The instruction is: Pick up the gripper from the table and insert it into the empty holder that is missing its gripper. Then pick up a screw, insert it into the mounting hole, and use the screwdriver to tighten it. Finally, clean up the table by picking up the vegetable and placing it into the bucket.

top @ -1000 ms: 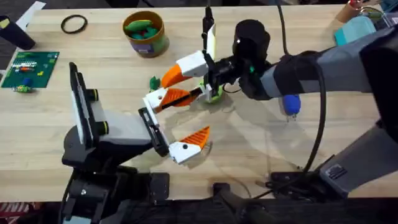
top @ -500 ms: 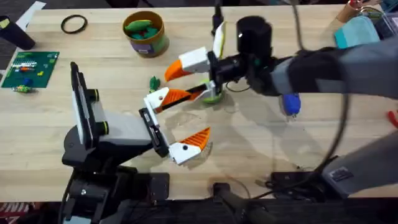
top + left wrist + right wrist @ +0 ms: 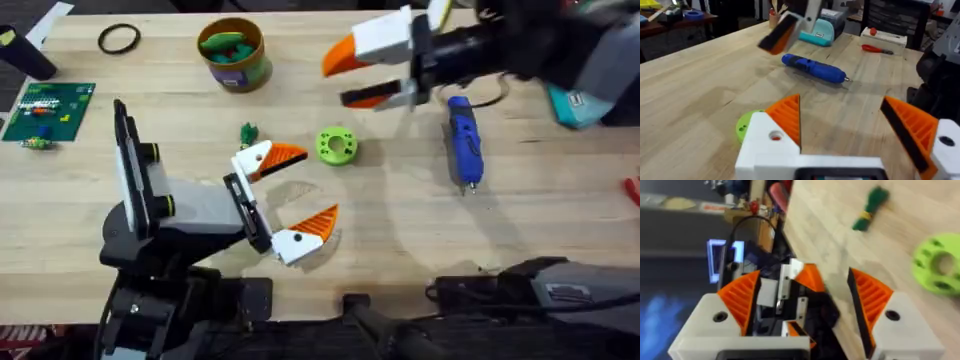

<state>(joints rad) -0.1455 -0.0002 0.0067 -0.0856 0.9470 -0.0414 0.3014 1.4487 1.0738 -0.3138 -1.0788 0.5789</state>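
The vegetable (image 3: 248, 132), small and dark green, lies on the desk near its middle, between the bucket (image 3: 233, 53) at the far edge and the left tool (image 3: 290, 192), so the clean-up is judged not yet done. The bucket already holds green items. Beside the vegetable sits a lime-green disc (image 3: 337, 146); farther right the blue screwdriver (image 3: 463, 141) lies flat, untouched by either arm. The left tool is held above the middle of the desk, its two orange-padded fingers spread wide, nothing between them. The right tool (image 3: 378, 70) hangs above the far side of the desk, jaws parted and empty. Insertion and screw tightening cannot be confirmed from these views.
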